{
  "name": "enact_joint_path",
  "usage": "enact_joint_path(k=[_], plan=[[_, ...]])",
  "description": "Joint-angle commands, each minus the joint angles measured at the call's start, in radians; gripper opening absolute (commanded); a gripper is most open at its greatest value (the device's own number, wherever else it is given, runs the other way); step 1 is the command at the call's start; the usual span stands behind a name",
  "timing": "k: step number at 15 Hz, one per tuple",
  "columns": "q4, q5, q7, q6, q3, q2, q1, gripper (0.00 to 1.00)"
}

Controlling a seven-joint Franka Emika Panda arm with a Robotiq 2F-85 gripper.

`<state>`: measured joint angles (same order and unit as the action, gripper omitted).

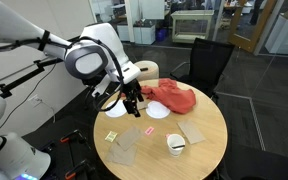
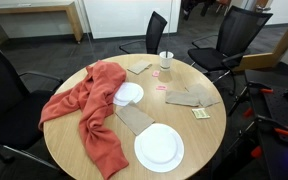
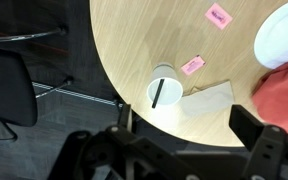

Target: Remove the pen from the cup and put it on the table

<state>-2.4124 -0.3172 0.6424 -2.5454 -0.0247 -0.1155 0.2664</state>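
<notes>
1. The claw (image 1: 133,110) hangs above the left part of the table (image 1: 154,162), near a white plate (image 1: 159,111) and well apart from the cup (image 1: 176,144). In the wrist view its fingers (image 3: 254,125) stand wide apart with nothing between them, so it is open and empty.
2. The pen (image 3: 160,94) is in the cup, a thin dark stick leaning against the rim. Nothing of the task looks done yet. I judge the step in hand to be the approach to the cup.
3. The cup stands close to the near right edge of the table. It looks small and light, so a sideways bump from a finger on the way down could tip it or push it off.
4. The pen is thin and tilted. If the claw closes off-centre, it may miss the pen, let it slip, or pinch the rim as well and lift the cup with it.
5. A brown paper (image 3: 209,100) lies just beside the cup and a pink packet (image 3: 192,65) is near it. A low sweep could drag either one into the cup.
6. A round pen may roll when set down. If it is released near the edge, it could drop to the floor, so bare wood further in looks safer.
</notes>
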Motion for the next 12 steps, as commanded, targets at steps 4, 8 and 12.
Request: enact_joint_path(k=[4, 8, 12], plan=[[0.021, -0.108, 0.121, -0.028, -0.043, 0.040, -0.025, 1.00], [0.036, -0.121, 0.156, -0.030, -0.044, 0.058, -0.024, 1.00], [0.081, -0.197, 0.322, -0.052, -0.066, 0.129, -0.019, 1.00]])
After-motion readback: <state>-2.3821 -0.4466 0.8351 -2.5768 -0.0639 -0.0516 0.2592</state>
